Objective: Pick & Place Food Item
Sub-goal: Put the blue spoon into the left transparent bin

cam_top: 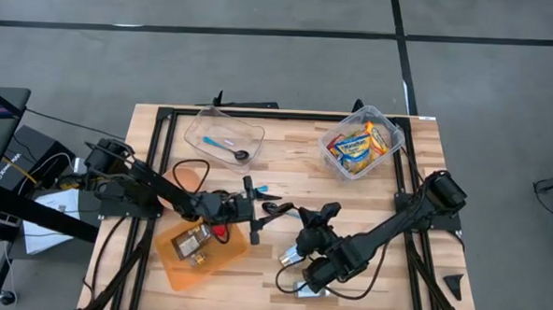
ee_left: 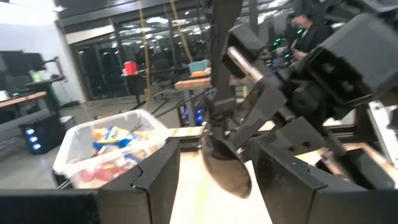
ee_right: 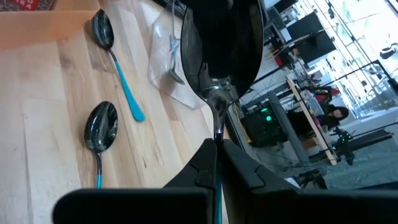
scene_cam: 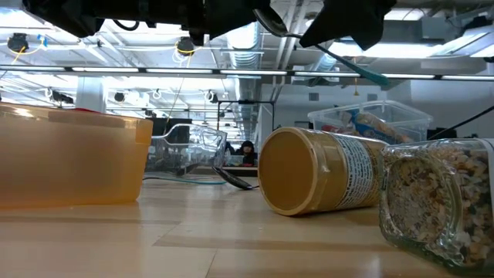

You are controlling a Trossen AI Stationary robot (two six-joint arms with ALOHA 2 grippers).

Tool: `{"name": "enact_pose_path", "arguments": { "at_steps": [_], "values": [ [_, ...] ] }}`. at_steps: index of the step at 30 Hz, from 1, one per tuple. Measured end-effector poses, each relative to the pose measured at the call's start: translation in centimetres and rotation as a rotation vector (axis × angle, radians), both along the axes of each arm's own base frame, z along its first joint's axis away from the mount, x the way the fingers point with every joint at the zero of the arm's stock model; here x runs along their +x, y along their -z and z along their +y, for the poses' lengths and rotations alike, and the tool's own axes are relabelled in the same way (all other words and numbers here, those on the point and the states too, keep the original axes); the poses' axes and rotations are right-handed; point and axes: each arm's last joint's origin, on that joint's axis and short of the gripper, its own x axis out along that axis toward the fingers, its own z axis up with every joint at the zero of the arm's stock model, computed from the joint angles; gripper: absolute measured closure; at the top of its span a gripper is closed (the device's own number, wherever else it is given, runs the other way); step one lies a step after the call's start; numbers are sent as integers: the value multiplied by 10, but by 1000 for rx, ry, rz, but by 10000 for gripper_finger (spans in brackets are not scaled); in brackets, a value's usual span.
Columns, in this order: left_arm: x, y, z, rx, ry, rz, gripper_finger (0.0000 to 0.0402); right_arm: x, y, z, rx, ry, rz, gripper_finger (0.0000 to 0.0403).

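My right gripper [cam_top: 302, 211] is shut on a dark spoon [cam_top: 276, 208] with a teal handle and holds it above the middle of the table. The spoon's bowl [ee_right: 217, 50] points toward my left gripper [cam_top: 253, 210]. My left gripper is open. In the left wrist view its fingers [ee_left: 155, 180] stand on either side of the spoon's bowl [ee_left: 227, 168], apart from it. An orange tray [cam_top: 173, 267] at the near left holds a small jar [cam_top: 188, 243]. My right gripper pinches the spoon's handle just behind the bowl [ee_right: 217, 127] between its two fingers. The fingers come about level from the table's right and lie along the handle, which runs back between them. The spoon is lifted clear of the table, bowl forward.
A clear bin of snack packets [cam_top: 361, 145] stands at the far right, and a clear tray with a spoon [cam_top: 223, 139] at the far left. Two more spoons [ee_right: 102, 124] lie on the wood. A capped jar on its side [scene_cam: 316, 181] and a grain-filled jar [scene_cam: 440, 193] lie near the front edge.
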Motion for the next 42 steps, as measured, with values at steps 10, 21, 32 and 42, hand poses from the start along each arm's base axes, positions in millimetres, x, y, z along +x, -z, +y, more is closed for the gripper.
{"name": "enact_pose_path", "arguments": {
  "at_steps": [10, 21, 32, 42],
  "values": [
    [0, 1, 2, -38, -55, 2, 346, 0, 0, -1, -2, 1, 3, 397],
    [0, 3, 4, -35, -108, 18, 398, -2, 1, 5, 51, -32, 43, 314],
    [-5, 3, 7, 178, -394, 122, 400, -6, 1, 12, 23, -62, 56, 272],
    [-24, -19, -2, 394, -654, 247, 401, -6, 1, 11, 21, -59, 57, 275]
  ]
}}
